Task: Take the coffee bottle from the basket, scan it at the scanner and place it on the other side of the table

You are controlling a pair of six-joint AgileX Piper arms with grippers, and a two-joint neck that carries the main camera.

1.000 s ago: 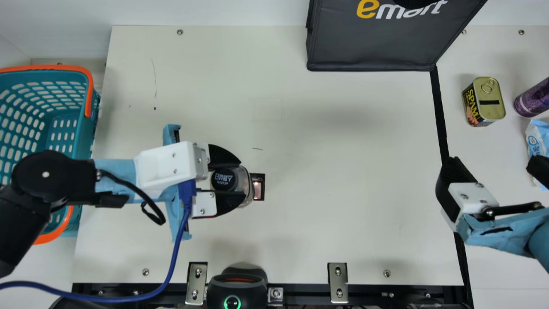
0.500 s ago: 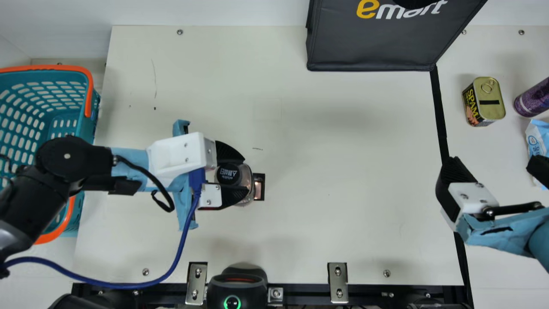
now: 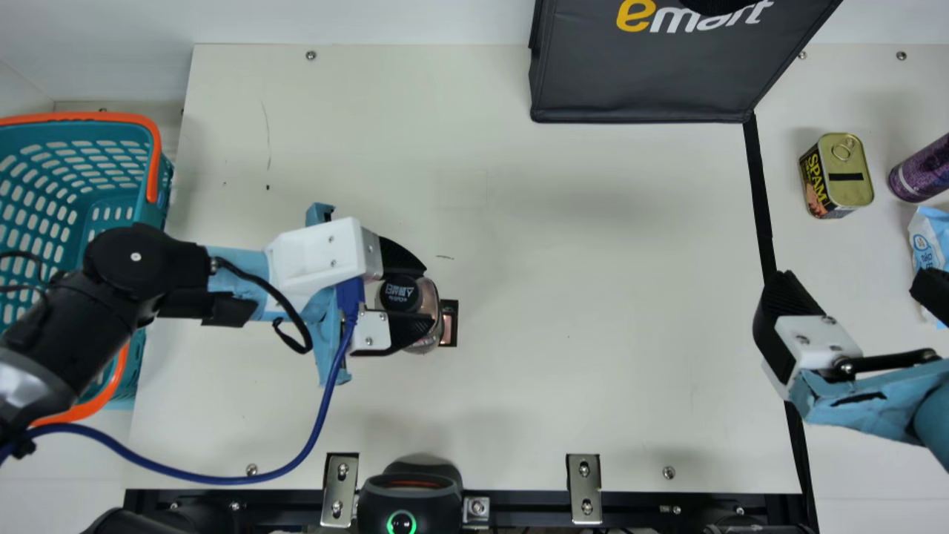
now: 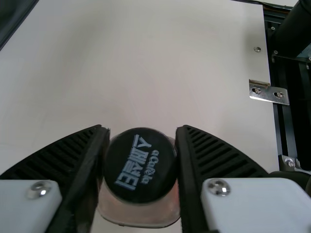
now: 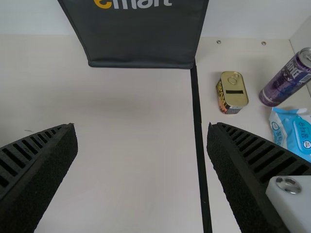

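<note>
Black-capped and clear-sided, the single coffee bottle [image 3: 429,299] is between the opening fingers of the left tool [image 3: 425,297], over the left part of the cream surface [image 3: 563,378]. From where I stand, its cap faces up and carries two sizes of pale lettering, the bigger row bold and white. Just beside the bottle, on the side away from the arm, there's one small dark-framed rectangle [image 3: 453,304] with a pinkish middle. One black scanner [image 3: 409,504] sits at the near edge, a green ring glowing on it, between two metal brackets [image 3: 340,489] [image 3: 583,475]. Off to the left is one teal basket [image 3: 152,222] with orange handles, the left arm reaching across above it. One dark grey bag [image 3: 637,81] stands at the far side, a yellow letter and white ones printed large across its front. From its corner a black strip [image 3: 759,200] runs toward the near edge, and over on its right side are three goods: one gold-lidded tin [image 3: 845,170] with yellow print, one purple can [image 3: 923,172] and one blue-and-white packet [image 3: 930,241]. The right tool [image 3: 852,279] hangs near the strip, its two fingers spread wide with nothing between them.
</note>
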